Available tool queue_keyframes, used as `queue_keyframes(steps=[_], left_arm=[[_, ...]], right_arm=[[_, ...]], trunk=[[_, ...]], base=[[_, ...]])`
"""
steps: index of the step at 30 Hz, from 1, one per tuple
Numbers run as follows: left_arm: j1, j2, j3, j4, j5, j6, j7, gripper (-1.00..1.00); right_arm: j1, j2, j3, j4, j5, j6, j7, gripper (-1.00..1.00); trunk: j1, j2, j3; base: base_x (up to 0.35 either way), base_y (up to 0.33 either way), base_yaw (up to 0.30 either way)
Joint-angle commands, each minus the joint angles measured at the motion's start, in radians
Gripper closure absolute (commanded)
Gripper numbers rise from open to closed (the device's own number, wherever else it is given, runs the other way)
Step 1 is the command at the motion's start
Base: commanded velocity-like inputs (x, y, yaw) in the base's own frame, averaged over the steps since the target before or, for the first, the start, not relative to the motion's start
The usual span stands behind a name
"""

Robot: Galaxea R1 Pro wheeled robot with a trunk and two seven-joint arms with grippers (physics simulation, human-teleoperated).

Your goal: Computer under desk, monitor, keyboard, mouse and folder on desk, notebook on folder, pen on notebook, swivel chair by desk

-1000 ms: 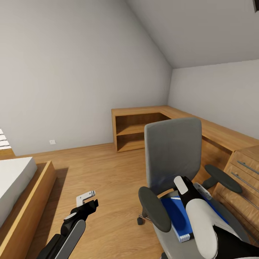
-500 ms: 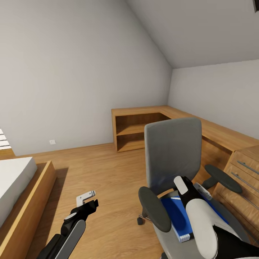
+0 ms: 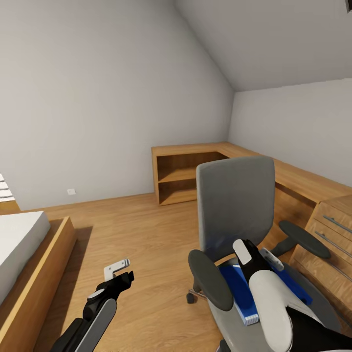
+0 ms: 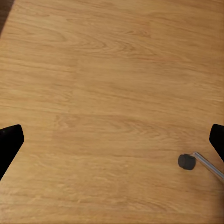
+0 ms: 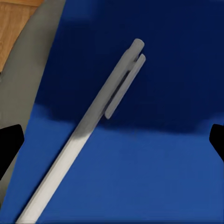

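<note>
The grey upholstered swivel chair (image 3: 237,205) with black padded armrests stands on the light wood plank floor (image 3: 146,230) at the near right, beside the light oak drawers with long bar handles (image 3: 332,244). On its seat lies the thick bright blue folder (image 3: 239,288) with white page edges, and on the folder lies the thin pale grey pen (image 5: 86,126), slanting across the blue cover.

The right gripper (image 3: 254,254) hangs just above the folder. In the right wrist view its dark fingertips (image 5: 9,144) stand wide apart at the frame's edges with the pen between them and nothing held. The left gripper (image 3: 120,271) hangs over bare floor at the near left, jaws spread and empty, with a chair caster (image 4: 186,161) showing below it.

The step in hand looks like picking the pen off the folder, so the folder can be carried to the desk. The next move probably calls for lowering the right gripper and closing it squarely across the thin barrel, which could easily roll or slip aside.
</note>
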Motion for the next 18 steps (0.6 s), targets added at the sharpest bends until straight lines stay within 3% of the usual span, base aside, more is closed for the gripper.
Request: queue_keyframes(steps=[1, 14, 18], left_arm=[[-0.001, 0.001, -0.003, -0.001, 0.007, 0.002, 0.008, -1.0], [-0.001, 0.0, -0.003, -0.001, 0.007, 0.002, 0.008, -1.0], [-0.001, 0.0, -0.003, -0.001, 0.007, 0.002, 0.008, -1.0]], right_arm=[[0.0, 0.002, -0.003, -0.003, 0.003, 0.01, -0.003, -1.0], [0.0, 0.004, -0.002, -0.003, 0.008, 0.009, -0.003, -1.0], [0.0, 0.004, -0.002, -0.003, 0.008, 0.009, -0.003, -1.0]], trunk=[[0.0, 0.0, -0.001], [0.0, 0.0, -0.001], [0.015, -0.028, -0.014]], base=[[0.0, 0.0, 0.0], [0.0, 0.0, 0.0], [0.0, 0.0, 0.0]])
